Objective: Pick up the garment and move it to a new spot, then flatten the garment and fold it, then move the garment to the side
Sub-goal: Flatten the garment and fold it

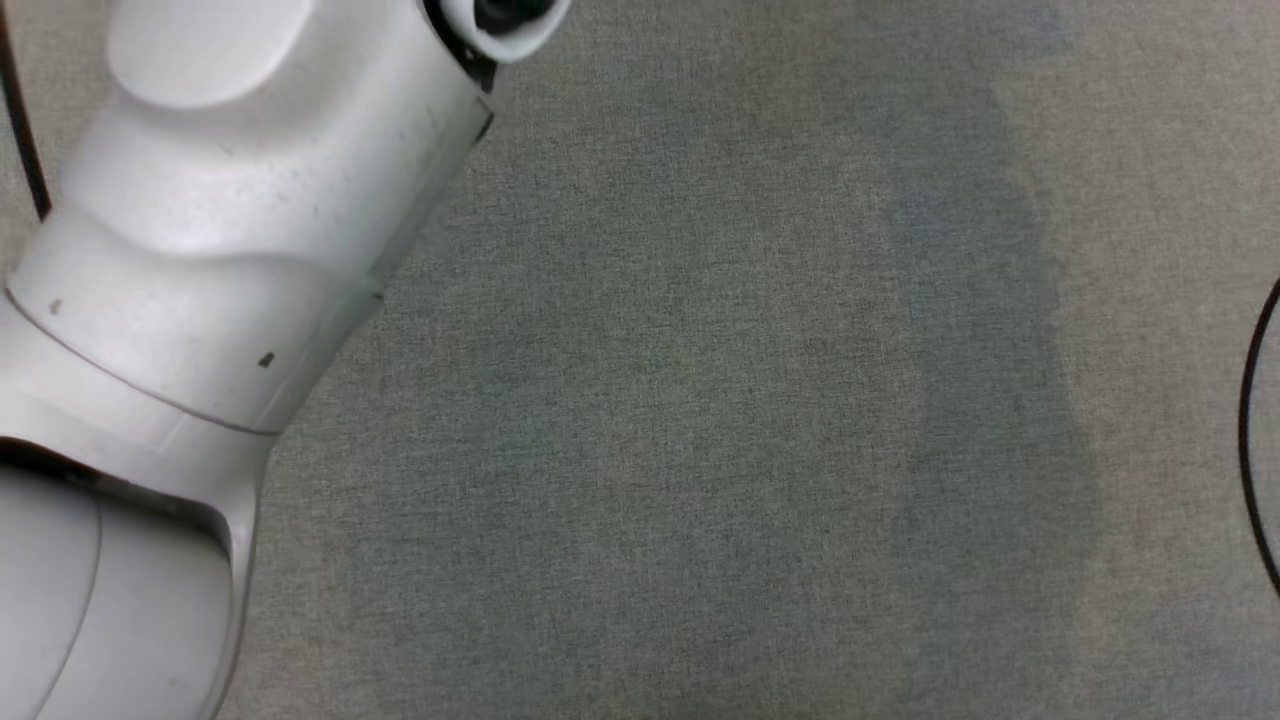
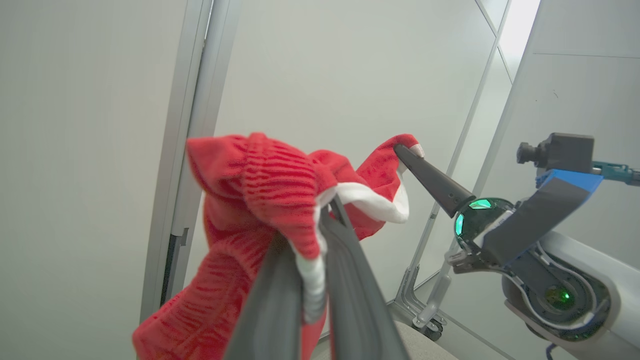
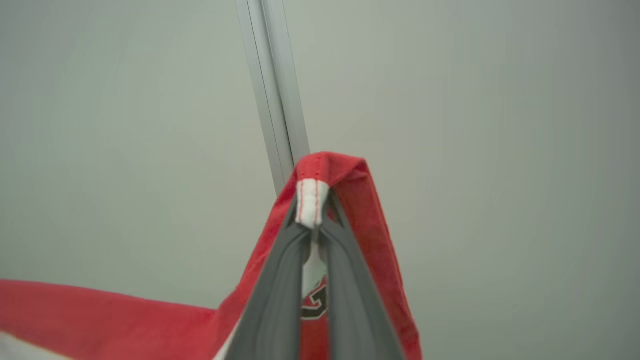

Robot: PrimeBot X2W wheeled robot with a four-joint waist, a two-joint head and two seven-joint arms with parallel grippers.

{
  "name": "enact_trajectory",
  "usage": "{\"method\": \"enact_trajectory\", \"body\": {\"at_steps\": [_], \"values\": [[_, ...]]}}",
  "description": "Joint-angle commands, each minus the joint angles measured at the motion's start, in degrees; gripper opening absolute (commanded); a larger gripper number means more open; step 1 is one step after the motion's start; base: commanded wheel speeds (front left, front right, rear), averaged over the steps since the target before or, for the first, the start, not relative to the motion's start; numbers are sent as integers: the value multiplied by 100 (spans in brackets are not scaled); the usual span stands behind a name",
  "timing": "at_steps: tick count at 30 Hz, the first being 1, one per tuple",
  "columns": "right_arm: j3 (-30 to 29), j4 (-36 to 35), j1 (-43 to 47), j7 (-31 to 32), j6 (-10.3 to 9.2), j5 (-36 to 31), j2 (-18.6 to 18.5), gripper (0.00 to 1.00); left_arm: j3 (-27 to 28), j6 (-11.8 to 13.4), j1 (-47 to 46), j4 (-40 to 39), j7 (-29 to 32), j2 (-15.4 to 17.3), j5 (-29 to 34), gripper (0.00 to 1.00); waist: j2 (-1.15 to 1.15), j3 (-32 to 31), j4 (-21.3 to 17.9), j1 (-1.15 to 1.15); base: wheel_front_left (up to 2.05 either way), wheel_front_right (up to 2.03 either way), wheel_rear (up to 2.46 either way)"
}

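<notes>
The garment [image 2: 260, 200] is red cloth with white trim, held up in the air in front of pale wall panels. My left gripper [image 2: 312, 235] is shut on a white-edged fold of it, and the cloth drapes down past the fingers. My right gripper [image 2: 400, 149] reaches in from the right in the left wrist view and pinches another red corner. In the right wrist view my right gripper [image 3: 312, 220] is shut on the garment [image 3: 350, 210] at a white seam tab, and red cloth trails off to the lower left.
The head view looks down on grey carpet [image 1: 700, 400] with my pale left arm [image 1: 230, 230] at the left. A thin dark cable [image 1: 1255, 440] curves at the right edge. A metal frame post [image 2: 195, 150] and a wheeled stand foot [image 2: 425, 315] stand by the wall.
</notes>
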Motion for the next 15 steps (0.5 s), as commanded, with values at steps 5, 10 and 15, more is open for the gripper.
{"method": "enact_trajectory", "body": {"at_steps": [5,10,15], "values": [[495,-132,1086,-113,3,490,46,0,-637,-4,855,26,-318,283,-255,0,-1,-43,-37,-1,0,0,0],[611,-706,2434,-121,3,727,-76,0,-1070,-4,1891,-68,-453,492,-309,0,-1,-266,-33,-1,0,0,0],[510,-1305,3936,-121,3,801,-106,0,-1297,-4,3097,-273,-488,683,-254,0,-1,-629,-42,-1,0,0,0]]}}
